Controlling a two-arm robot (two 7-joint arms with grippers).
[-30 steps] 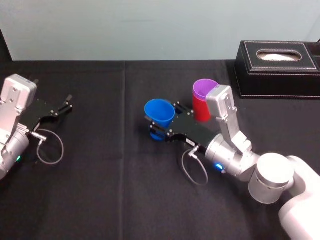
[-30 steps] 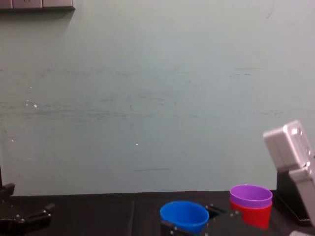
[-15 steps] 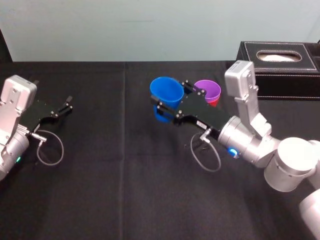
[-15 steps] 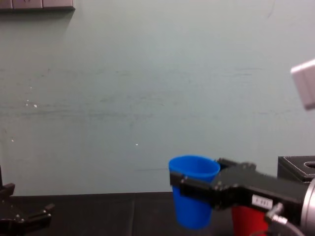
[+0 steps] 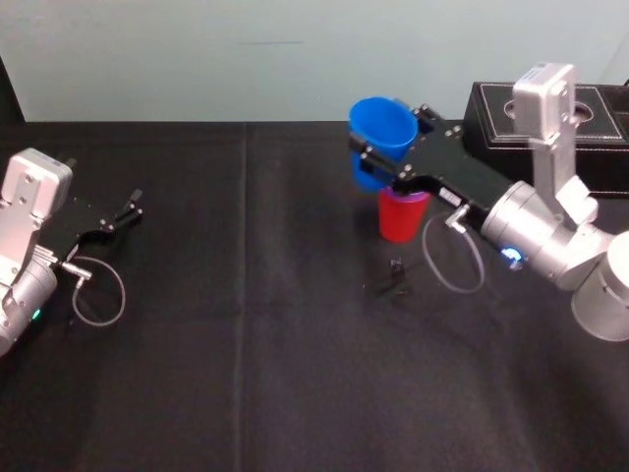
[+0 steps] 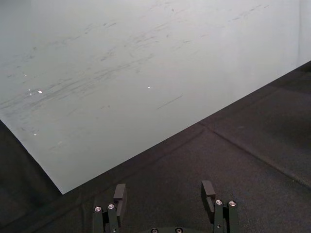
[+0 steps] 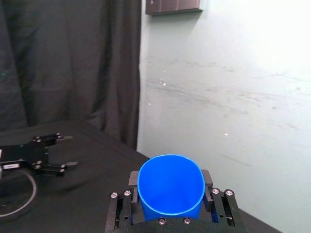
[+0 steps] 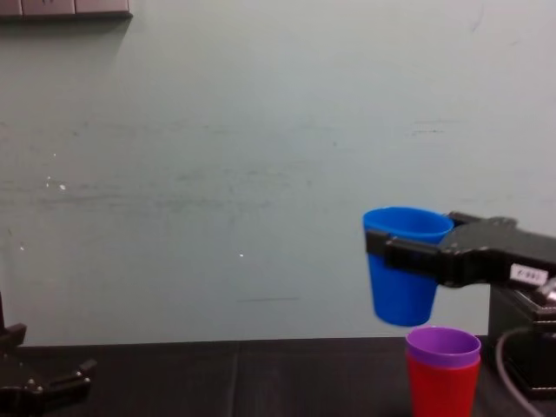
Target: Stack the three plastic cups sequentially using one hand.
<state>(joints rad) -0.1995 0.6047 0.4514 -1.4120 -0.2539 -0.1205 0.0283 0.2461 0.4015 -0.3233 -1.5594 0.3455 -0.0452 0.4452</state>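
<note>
My right gripper (image 5: 385, 149) is shut on the blue cup (image 5: 378, 128), carrying it upright high above the table. In the chest view the blue cup (image 8: 403, 264) hangs a little above and slightly left of the purple cup (image 8: 443, 346), which sits nested in the red cup (image 8: 443, 387). From the head view the red cup (image 5: 401, 217) stands on the black cloth, partly hidden under the gripper. The right wrist view has the blue cup (image 7: 171, 187) between both fingers. My left gripper (image 5: 126, 209) rests open at the table's left side.
A black stitched tissue box (image 5: 550, 128) stands at the back right, close behind the right arm. The table is covered in black cloth (image 5: 246, 344) with a pale wall behind. Loose cable loops hang under both wrists.
The right gripper has lifted the blue cup from the table and carried it right and farther back, to just above the purple-in-red stack. The left arm has stayed still.
</note>
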